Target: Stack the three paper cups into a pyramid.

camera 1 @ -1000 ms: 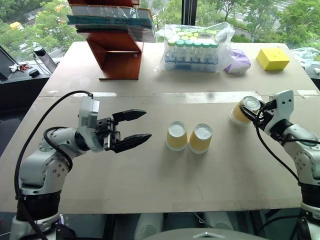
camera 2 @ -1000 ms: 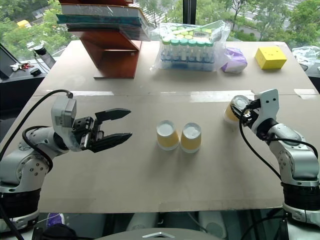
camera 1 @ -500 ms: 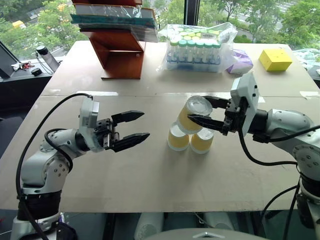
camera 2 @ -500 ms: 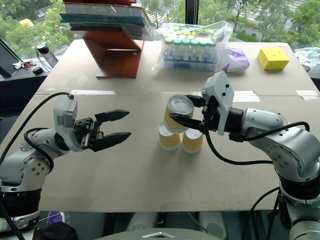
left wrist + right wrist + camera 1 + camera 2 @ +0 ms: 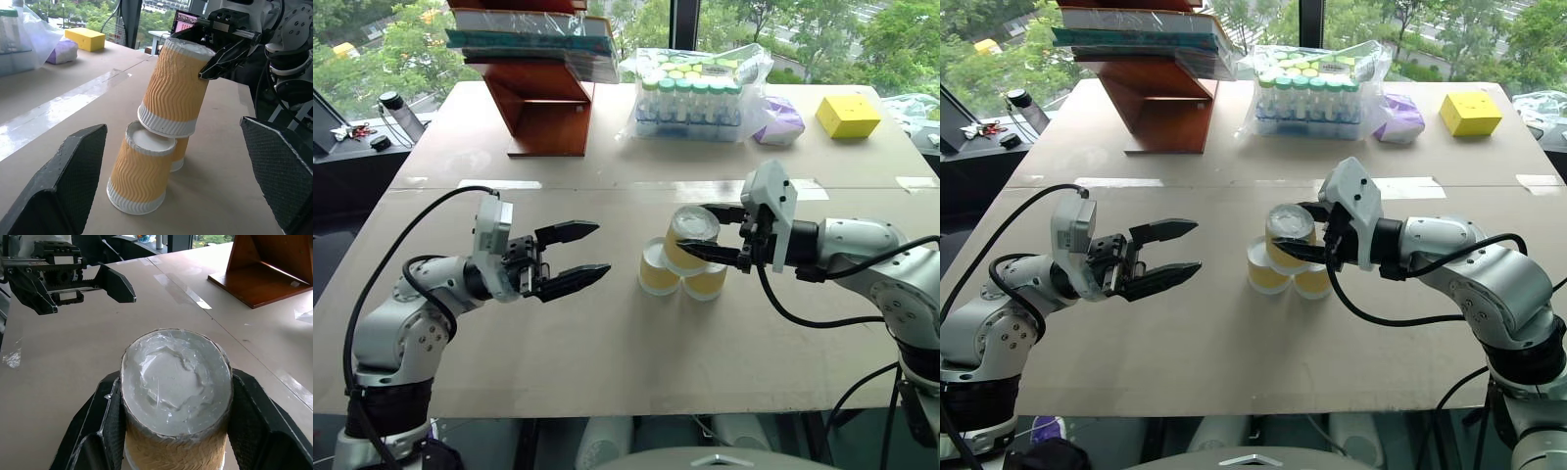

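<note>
Cups first: two of the three paper cups stand upside down and side by side near the middle of the worktop (image 5: pixel 607 392), a left base cup (image 5: pixel 657 267) and a right base cup (image 5: pixel 707 281), close enough that they look to be touching. The third cup (image 5: pixel 689 238), also inverted with its white base up, sits tilted on top of them, its rim resting on the left cup's base in the left wrist view, so the pyramid is roughly formed but the top cup leans. The right claw (image 5: pixel 713 235) reaches in from the right with one black finger on each side of that top cup near its upper end; whether the fingers press it or have slackened I cannot tell. The left claw (image 5: pixel 576 256) hovers level over the worktop to the left of the stack, well apart from it, its fingers spread wide and holding nothing. At the far edge stand a wooden stand (image 5: pixel 544 93), a bag of green-capped tubes (image 5: pixel 695 88), and a yellow box (image 5: pixel 847 115).
</note>
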`<act>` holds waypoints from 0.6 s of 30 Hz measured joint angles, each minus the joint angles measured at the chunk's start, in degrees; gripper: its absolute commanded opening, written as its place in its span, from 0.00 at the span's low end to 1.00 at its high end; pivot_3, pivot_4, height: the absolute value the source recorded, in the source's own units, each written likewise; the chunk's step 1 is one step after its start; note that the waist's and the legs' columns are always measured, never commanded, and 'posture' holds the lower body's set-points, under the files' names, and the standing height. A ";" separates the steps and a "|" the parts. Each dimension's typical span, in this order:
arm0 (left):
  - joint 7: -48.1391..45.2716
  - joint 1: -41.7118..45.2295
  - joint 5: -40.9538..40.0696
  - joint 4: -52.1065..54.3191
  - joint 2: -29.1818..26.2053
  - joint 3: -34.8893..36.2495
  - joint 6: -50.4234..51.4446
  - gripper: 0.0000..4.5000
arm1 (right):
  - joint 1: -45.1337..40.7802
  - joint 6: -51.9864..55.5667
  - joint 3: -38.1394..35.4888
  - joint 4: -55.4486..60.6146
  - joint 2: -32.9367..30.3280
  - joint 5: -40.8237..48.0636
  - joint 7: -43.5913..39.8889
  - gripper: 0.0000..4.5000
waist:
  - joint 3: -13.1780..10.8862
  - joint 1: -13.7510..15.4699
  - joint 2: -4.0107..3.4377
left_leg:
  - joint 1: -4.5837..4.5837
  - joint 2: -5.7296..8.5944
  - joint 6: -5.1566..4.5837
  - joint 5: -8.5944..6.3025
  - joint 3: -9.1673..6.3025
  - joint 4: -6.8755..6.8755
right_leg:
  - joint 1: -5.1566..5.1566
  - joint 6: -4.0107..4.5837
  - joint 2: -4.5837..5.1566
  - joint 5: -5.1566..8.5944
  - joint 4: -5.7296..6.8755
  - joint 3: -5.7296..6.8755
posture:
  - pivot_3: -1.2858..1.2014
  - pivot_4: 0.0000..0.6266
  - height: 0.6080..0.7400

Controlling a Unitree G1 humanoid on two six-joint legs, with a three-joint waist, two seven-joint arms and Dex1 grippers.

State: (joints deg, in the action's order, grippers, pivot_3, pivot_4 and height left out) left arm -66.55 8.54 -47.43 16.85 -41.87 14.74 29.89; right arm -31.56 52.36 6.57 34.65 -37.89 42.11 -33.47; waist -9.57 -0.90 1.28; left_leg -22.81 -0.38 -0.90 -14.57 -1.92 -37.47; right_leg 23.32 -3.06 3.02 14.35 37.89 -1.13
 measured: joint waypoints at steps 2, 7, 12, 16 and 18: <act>0.15 0.00 0.00 0.00 0.00 0.00 0.17 1.00 | 0.03 0.54 0.84 -1.39 -0.08 -0.89 -0.16 0.98 | -0.01 0.03 -0.01 | -0.01 0.00 0.00 0.00 0.00 0.00 | 0.00 0.00 0.00 0.00 0.00 0.00 | 0.52 0.24 1.00; 1.38 -0.03 0.87 0.21 0.00 -0.32 0.10 1.00 | -0.05 1.22 -0.07 -0.61 -0.32 -0.36 -0.59 0.99 | -0.01 0.06 -0.02 | -0.04 0.00 0.00 0.00 0.00 0.00 | 0.01 0.00 0.01 0.00 -0.04 0.00 | 0.52 0.24 1.00; 4.50 -2.24 4.82 1.04 0.02 -2.47 -0.42 1.00 | 2.06 -1.85 -9.22 4.31 -0.37 3.31 -1.04 0.99 | -0.01 0.14 -0.01 | -0.06 0.00 0.00 0.00 -0.01 0.03 | 0.00 0.00 0.02 0.00 -0.08 0.01 | 0.52 0.24 1.00; 5.46 -7.00 8.82 1.04 0.01 -3.76 -2.42 1.00 | 15.47 -5.95 -19.70 9.15 -3.33 2.38 -0.93 0.99 | 0.00 0.59 0.00 | -0.11 0.01 0.00 0.00 0.01 0.07 | 0.00 -0.01 0.06 0.01 -0.17 0.02 | 0.52 0.24 1.00; 5.41 -7.28 9.47 0.24 -0.04 -3.77 -3.10 1.00 | 20.40 -6.41 -23.54 10.09 -3.65 2.41 -0.99 0.99 | 0.00 0.52 0.00 | -0.08 0.01 0.00 0.00 0.02 0.05 | 0.00 -0.01 0.05 0.00 -0.11 0.01 | 0.52 0.24 1.00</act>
State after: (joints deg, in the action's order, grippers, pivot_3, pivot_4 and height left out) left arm -61.13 1.27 -37.96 17.09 -41.90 10.97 26.79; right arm -11.16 45.95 -16.97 44.73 -41.54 44.52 -34.46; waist -9.57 -0.37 1.29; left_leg -22.89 -0.37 -0.90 -14.57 -1.89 -37.42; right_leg 23.32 -3.07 3.07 14.35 37.78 -1.12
